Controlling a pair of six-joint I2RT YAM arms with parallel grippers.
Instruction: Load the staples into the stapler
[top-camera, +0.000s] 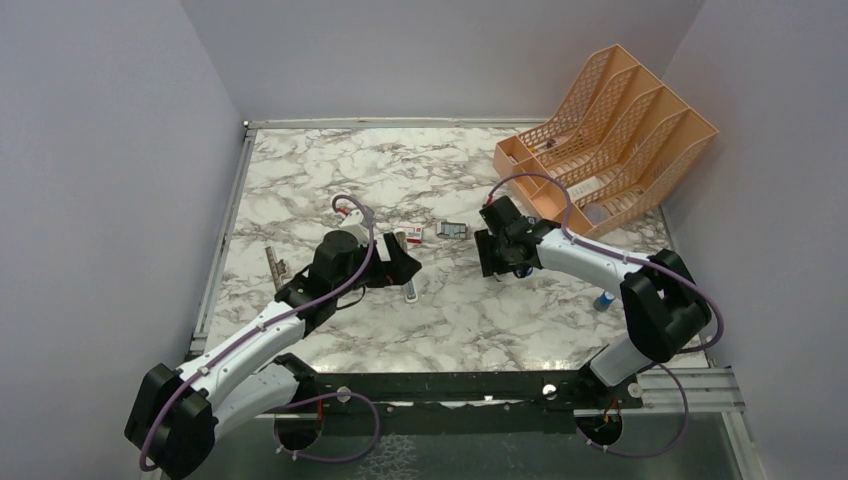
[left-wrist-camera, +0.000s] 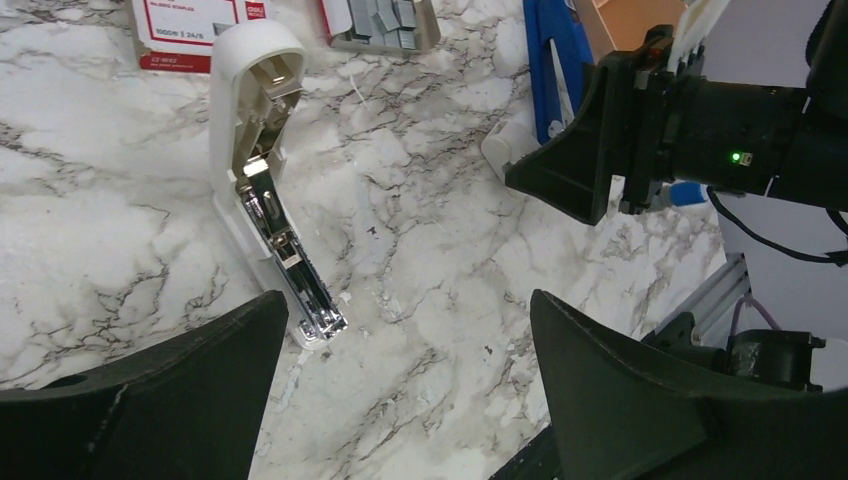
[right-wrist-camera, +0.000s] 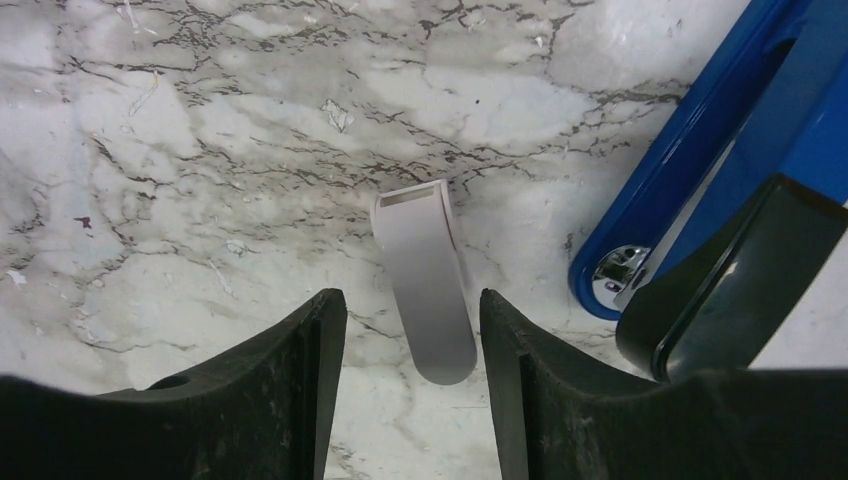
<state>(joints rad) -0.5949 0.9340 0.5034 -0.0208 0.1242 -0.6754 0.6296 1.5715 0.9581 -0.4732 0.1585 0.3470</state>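
Just at 1 o'clock of the slim white plastic stapler (left-wrist-camera: 265, 210), hinged open w/ silver channel up, lies the small grey metal staple block (left-wrist-camera: 385, 18). We judge it light, slick, brittle: pinch its long sides. L gripper (left-wrist-camera: 405, 310) gapes empty; R gripper (right-wrist-camera: 410, 305), closing, straddles a tiny white plastic stub (right-wrist-camera: 425, 270).

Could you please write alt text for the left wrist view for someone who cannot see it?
A white stapler lies hinged open on the marble table, silver channel exposed, just ahead of the open, empty left gripper. Grey staples, a red-and-white box and a blue stapler sit along the top edge.
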